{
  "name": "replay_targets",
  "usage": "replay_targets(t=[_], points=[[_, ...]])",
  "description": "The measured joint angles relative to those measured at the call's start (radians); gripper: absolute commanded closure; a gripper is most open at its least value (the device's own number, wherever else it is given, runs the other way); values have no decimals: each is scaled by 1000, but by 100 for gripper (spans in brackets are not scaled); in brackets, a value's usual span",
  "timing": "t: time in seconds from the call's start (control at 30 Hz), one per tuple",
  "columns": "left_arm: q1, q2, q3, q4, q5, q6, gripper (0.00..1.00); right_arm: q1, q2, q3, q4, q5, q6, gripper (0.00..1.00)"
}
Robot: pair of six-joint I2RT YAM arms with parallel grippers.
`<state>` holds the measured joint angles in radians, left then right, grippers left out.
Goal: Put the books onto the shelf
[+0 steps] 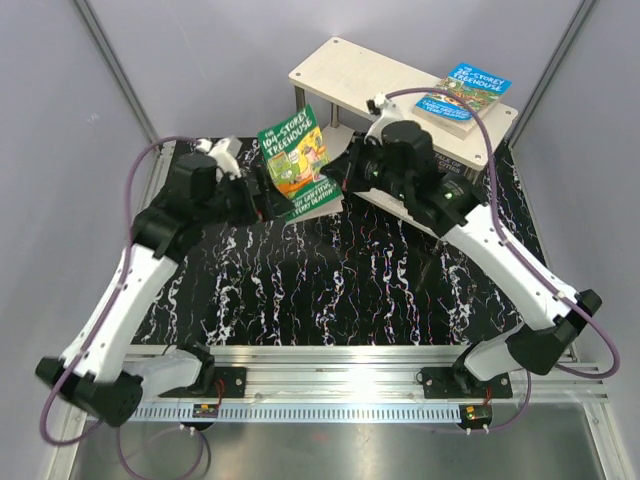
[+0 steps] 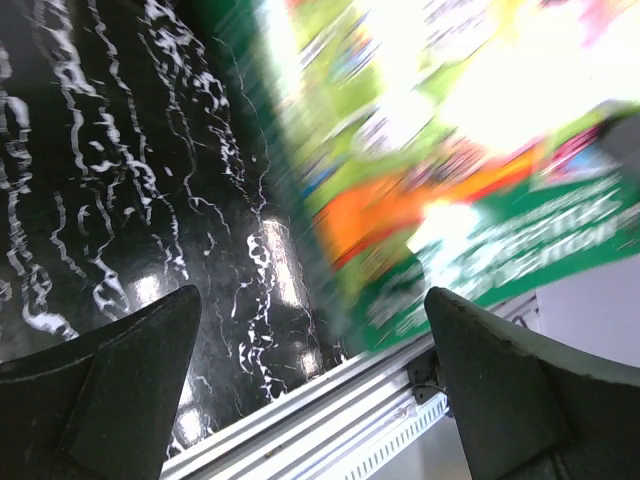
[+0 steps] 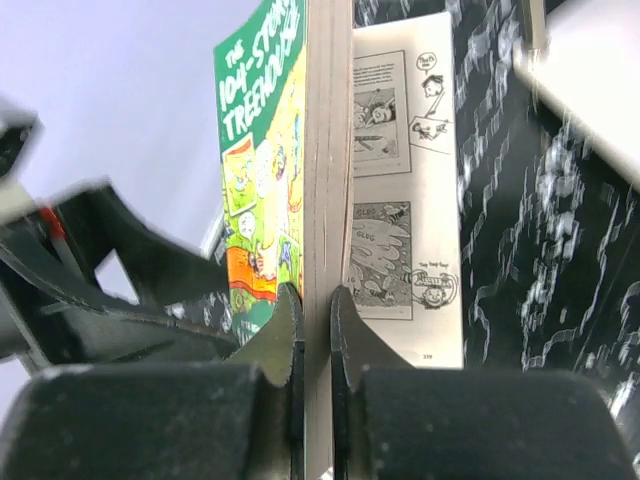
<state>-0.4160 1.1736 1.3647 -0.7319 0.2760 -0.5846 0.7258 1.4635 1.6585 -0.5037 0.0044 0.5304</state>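
Found right pincer [image 3: 315, 325] pressed together on the green book [image 1: 295, 160], one finger on the front cover side and the other against the page block, gripping at the book's edge nearest the wrist. Read the cover as "The 104-Storey Treehouse". Noted the book upright and leaning, just in front of the near left corner of the shelf [image 1: 340, 70], apart from its boards. Noted one illustrated page splayed loose outside the grip, on the side away from the cover. The book's lowest corner is clear of the counter [image 1: 330, 290].

Found left pincer [image 2: 310, 325] spread wide, fingers well apart, nothing between them. Seen from its wrist view: green cover ahead of the fingertips, blurred, not touching either finger. Placed from above at the book's left side, further out from the shelf's left end than the book itself.

Found blue book [image 1: 462, 98], titled "26-Storey Treehouse", lying flat, cover up, on the shelf's top board at its right end. Neither pincer near it.

Recorded shelf standing at the far side of the black marbled counter, pale boards on metal posts, right arm reaching across in front of its lower board.
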Motion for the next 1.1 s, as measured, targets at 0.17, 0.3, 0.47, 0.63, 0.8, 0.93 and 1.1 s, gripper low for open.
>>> replay_targets(t=[0.17, 0.3, 0.47, 0.63, 0.8, 0.93, 1.1], points=[[4, -190, -58, -45, -102, -45, 1, 3, 1, 240, -54, 92, -100, 100], [4, -305, -142, -106, -142, -85, 1, -23, 10, 396, -61, 198, -188, 100], [4, -367, -198, -191, -158, -123, 1, -197, 85, 570, -67, 230, -205, 100], [4, -403, -198, -244, -172, -132, 1, -344, 222, 745, -80, 309, -221, 100], [4, -443, -213, -263, -173, -148, 1, -417, 315, 839, -154, 351, -211, 100], [4, -468, -246, -270, -174, -154, 1, -452, 335, 845, -210, 426, -201, 100], [4, -464, -270, -270, -174, -154, 1, -512, 329, 808, -249, 491, -171, 100]])
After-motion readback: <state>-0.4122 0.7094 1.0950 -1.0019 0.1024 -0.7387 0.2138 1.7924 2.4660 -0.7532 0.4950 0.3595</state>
